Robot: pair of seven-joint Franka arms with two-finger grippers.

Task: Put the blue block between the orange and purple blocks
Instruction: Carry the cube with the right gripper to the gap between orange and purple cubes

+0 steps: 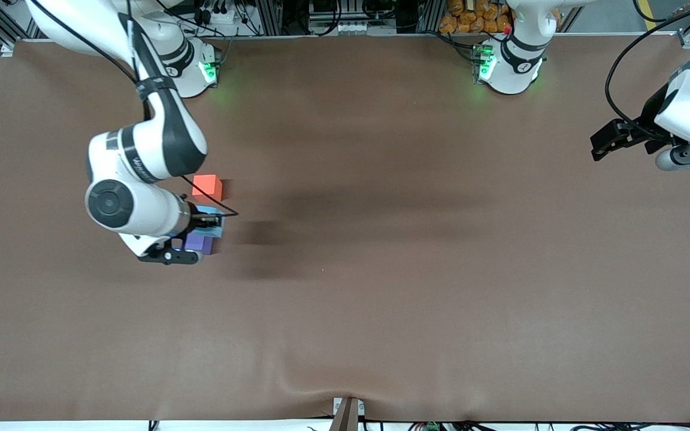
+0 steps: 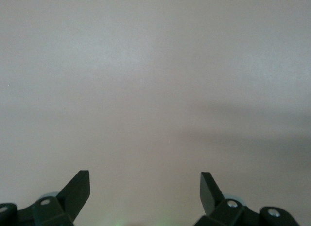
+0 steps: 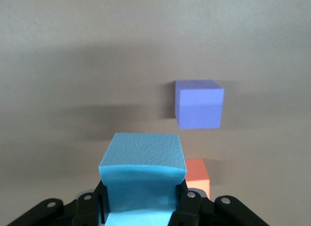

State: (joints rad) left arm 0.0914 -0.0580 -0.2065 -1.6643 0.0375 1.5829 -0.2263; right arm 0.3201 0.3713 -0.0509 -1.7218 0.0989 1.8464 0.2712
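1. Right gripper (image 3: 141, 206): my jaws are clamped on the blue block (image 3: 142, 175), one finger on each side face; its sides look slightly pinched in, so the grip seems firm.
2. Blue block w/ ref. to my hand: between my fingers, sticking out past the tips.
3. Purple block (image 3: 199, 103): ahead of my fingertips and off to one side, on the table (image 1: 411, 269).
4. Orange block (image 3: 198, 177): close beside my fingers, same side as the purple one, partly hidden by the blue block.
5. Step in hand (my read): block grasped, placement not yet done.
6. Next move calls for: shifting sideways into the gap between the orange and purple blocks, lowering, then releasing w/o nudging either.
7. Left gripper (image 2: 145, 189): jaws wide apart, holding nothing; arm waits over bare table at its own end.
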